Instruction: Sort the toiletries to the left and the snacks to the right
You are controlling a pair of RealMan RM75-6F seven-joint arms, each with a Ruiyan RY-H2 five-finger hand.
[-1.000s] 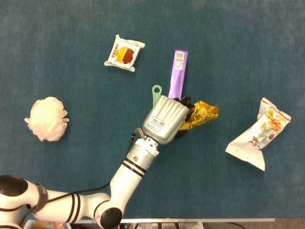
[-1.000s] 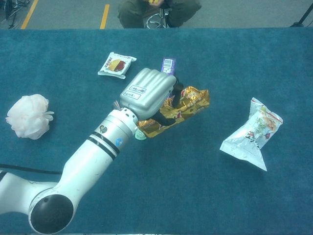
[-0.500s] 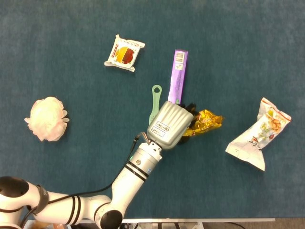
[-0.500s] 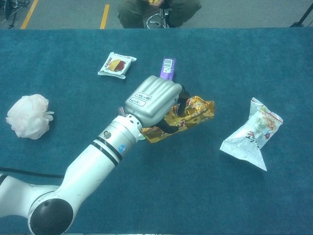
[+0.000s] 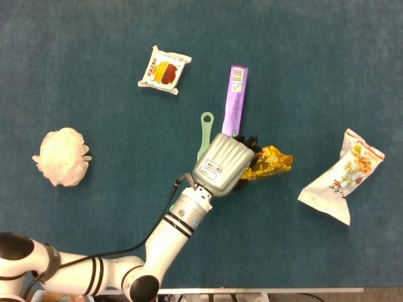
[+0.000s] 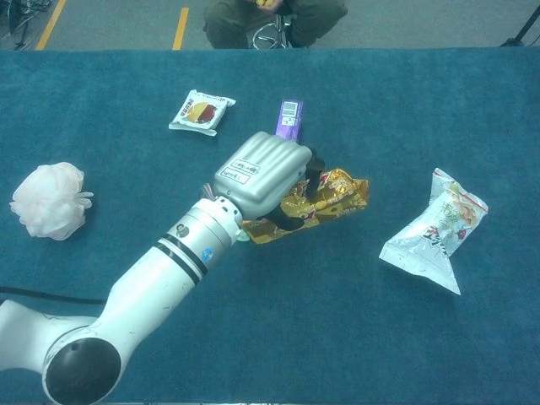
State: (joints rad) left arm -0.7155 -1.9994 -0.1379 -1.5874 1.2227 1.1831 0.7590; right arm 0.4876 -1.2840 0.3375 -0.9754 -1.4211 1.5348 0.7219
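My left hand point(image 5: 221, 165) point(image 6: 260, 174) grips a crinkled gold snack packet point(image 5: 269, 161) point(image 6: 327, 199) near the table's middle; dark fingers curl over its left end. Just behind the hand lie a purple toothpaste box point(image 5: 235, 99) point(image 6: 289, 117) and a green-handled toiletry point(image 5: 204, 131), partly hidden by the hand. A pink bath pouf point(image 5: 62, 156) point(image 6: 48, 201) sits at the far left. A white snack bag point(image 5: 343, 177) point(image 6: 433, 238) lies at the right. A small white snack packet point(image 5: 165, 70) point(image 6: 202, 111) lies at the back left. The right hand is out of sight.
The blue cloth table point(image 5: 302, 63) stretches wide around the objects. My left forearm point(image 6: 160, 274) crosses the near left part of it. Beyond the far edge a seated person point(image 6: 274, 21) shows in the chest view.
My left hand has carried the gold packet a little to the right and lower, away from the purple box's near end. Over the last half second it has barely shifted.
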